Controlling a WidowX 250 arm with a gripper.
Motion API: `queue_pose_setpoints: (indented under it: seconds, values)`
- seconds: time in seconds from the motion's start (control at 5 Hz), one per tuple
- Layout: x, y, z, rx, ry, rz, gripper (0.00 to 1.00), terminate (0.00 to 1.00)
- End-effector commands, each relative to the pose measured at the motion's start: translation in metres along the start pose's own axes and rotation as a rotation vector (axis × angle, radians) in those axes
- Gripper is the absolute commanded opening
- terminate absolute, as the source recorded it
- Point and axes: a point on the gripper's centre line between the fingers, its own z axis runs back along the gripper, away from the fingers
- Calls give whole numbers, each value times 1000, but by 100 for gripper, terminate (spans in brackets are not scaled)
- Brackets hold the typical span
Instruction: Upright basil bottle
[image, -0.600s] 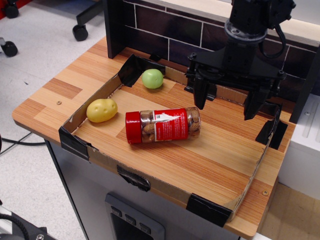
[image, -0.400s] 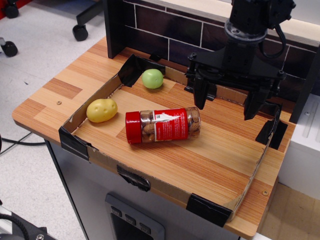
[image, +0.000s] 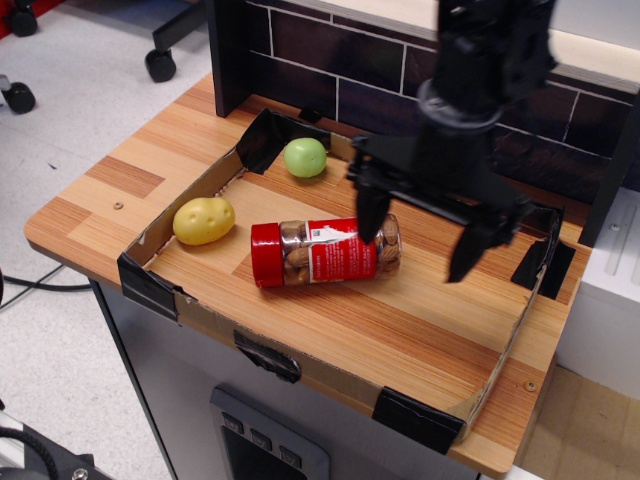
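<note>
Since earlier, black gripper (image: 420, 240) shifted left/nearer, fingers spread wide above base end of clear red-capped basil bottle (image: 325, 252), lying mid-tray. Approach step; next: lower, straddle, pinch.

You're looking at a wooden butcher-block table (image: 120, 180) on a grey cabinet base (image: 190, 400). Behind it stands a dark brick-pattern backsplash (image: 330, 60) with pale grout lines and a light ledge on top. The floor (image: 70, 110) is pale grey and speckled. You can see black chair casters (image: 160, 62) at upper left, a black cable (image: 40, 285) at left, and a white unit (image: 610, 300) at right.
</note>
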Motion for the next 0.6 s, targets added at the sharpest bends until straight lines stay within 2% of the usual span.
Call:
queue_pose_setpoints:
  seconds: [0.0, 0.2, 0.4]
  values:
    - [1, 61, 19, 10, -47, -404, 100, 0]
    - [5, 79, 16, -15, -80, -567, 100, 0]
    - [3, 87, 12, 18, -73, -675, 100, 0]
